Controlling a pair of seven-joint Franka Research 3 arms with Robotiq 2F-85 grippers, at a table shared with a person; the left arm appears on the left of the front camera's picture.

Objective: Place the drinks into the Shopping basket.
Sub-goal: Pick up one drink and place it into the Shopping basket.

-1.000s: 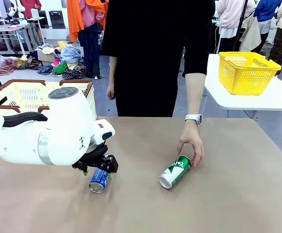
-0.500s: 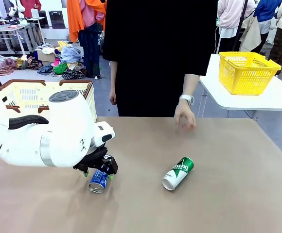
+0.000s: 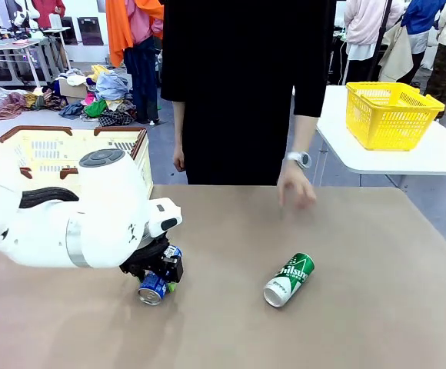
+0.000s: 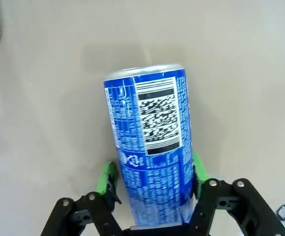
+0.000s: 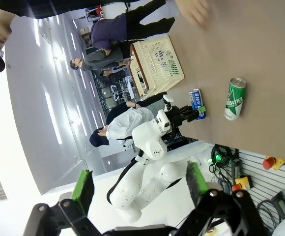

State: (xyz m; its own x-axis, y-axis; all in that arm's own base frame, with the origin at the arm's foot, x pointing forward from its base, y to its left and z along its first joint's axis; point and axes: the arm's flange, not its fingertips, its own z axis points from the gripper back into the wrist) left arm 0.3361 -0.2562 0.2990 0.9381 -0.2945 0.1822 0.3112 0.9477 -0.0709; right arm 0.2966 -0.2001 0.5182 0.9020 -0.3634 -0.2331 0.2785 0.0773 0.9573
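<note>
- The hand (image 3: 294, 187) had been drawn back from the green can (image 3: 289, 280) to the far edge of the table (image 3: 377, 254). That can was left lying on its side, rolled a little nearer and rightward.
- The left gripper (image 4: 152, 173) was found closing on the blue can (image 4: 150, 147), with its pads (image 4: 105, 178) not yet pressed against both sides.
- The basket (image 3: 54, 150) stood behind the left arm with neither can in it, and the blue can was judged not yet ready for lifting.
- The right gripper (image 5: 140, 186) was held wide open and empty.
</note>
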